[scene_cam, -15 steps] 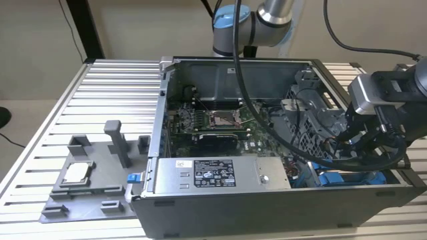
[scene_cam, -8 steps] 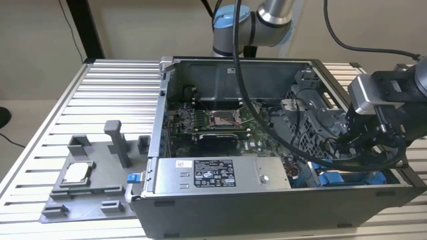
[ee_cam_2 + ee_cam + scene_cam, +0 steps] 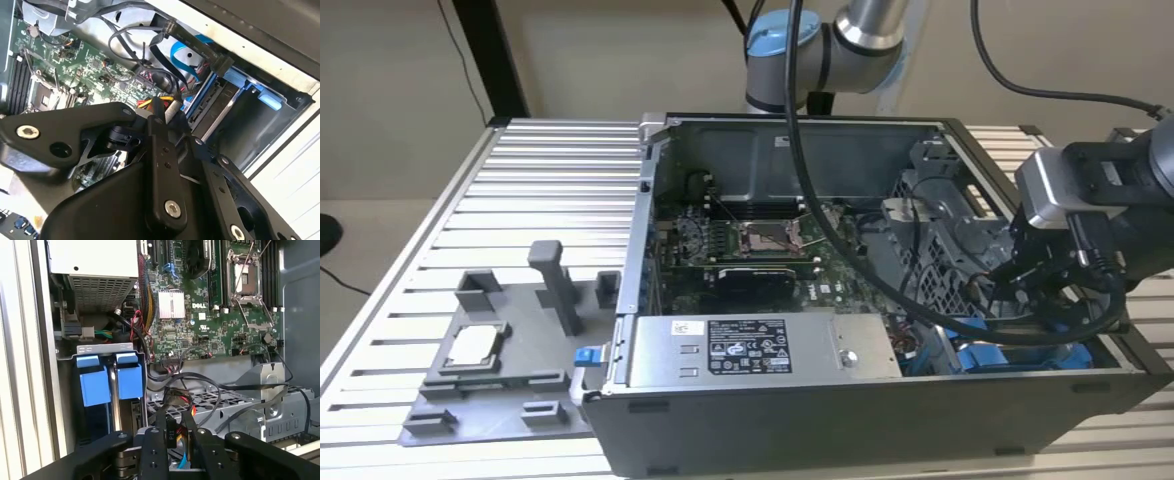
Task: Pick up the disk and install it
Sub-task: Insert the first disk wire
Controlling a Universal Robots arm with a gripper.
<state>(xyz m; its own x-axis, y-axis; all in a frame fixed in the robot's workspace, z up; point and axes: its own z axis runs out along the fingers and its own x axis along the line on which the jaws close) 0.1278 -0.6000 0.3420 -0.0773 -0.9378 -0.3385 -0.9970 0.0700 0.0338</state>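
Slatted metal table [image 3: 547, 170] carries the PC case [image 3: 881, 420], which lies on its side with the open side up. Arm [image 3: 867, 25] rises beyond the case's far wall and comes in over the case wall on the exterior view's right. Inside the case, the labelled grey power-supply box [image 3: 747, 350] runs along the near wall, with the green motherboard [image 3: 720, 235] on the case floor behind it. Grey fixture tray [image 3: 520, 320] sits on the table just outside the case, on the exterior view's left. Disk [image 3: 216, 106] is seated in the case's drive bay, in the near corner beside the power-supply box. It has its blue carrier frame around it and sits in the slot nearer the motherboard. Two blue carrier tabs [image 3: 95, 382] sit side by side at the bay mouth. Gripper [image 3: 173, 442] is down inside the case, just in front of the bay and right at a bundle of cables [image 3: 176, 407]; can't tell if it's open or closed. Small square chip [image 3: 470, 345] lies in the tray, well apart from the case.
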